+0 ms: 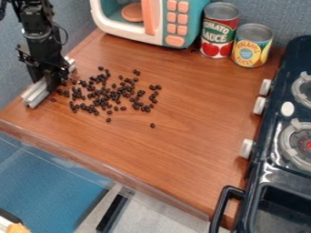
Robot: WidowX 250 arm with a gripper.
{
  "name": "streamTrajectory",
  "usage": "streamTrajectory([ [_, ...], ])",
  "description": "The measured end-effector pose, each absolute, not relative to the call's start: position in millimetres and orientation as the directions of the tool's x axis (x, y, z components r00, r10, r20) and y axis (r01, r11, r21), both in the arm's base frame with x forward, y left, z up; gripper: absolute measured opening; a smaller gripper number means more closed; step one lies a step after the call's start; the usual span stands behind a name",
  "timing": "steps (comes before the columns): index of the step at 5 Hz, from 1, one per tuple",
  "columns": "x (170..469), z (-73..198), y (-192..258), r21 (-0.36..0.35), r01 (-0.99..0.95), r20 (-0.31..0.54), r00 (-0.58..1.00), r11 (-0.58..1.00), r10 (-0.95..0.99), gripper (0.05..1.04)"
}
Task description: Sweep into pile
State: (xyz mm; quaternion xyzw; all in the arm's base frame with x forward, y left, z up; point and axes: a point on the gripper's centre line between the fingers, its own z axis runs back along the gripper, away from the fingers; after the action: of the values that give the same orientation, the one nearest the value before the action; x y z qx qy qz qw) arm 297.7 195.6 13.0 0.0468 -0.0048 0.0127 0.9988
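Black fingers of the gripper are closed around a straight, pale metallic bar, its long edges ridged, with its ends showing on either side of them. To the right of the fingers in the view lie the dark beans, small, rounded and glossy, scattered in a loose, uneven patch; the nearest are just beside the fingers, while a few lie apart at the far side. Under both is a smooth brown counter with a streaky wood grain. Above and right of the fingers stands a boxy toy microwave with rounded corners and peach buttons; farther right are two cylindrical cans with metal rims, and beyond the counter, a glossy dark stove.
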Motion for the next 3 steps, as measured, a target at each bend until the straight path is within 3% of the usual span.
streamTrajectory([
  [2, 287, 13, 144, -0.020, 0.001, -0.029, 1.000, 1.000, -0.001, 0.375],
  [3, 288, 13, 128, -0.044, -0.002, -0.032, 0.999, 0.999, 0.000, 0.375],
])
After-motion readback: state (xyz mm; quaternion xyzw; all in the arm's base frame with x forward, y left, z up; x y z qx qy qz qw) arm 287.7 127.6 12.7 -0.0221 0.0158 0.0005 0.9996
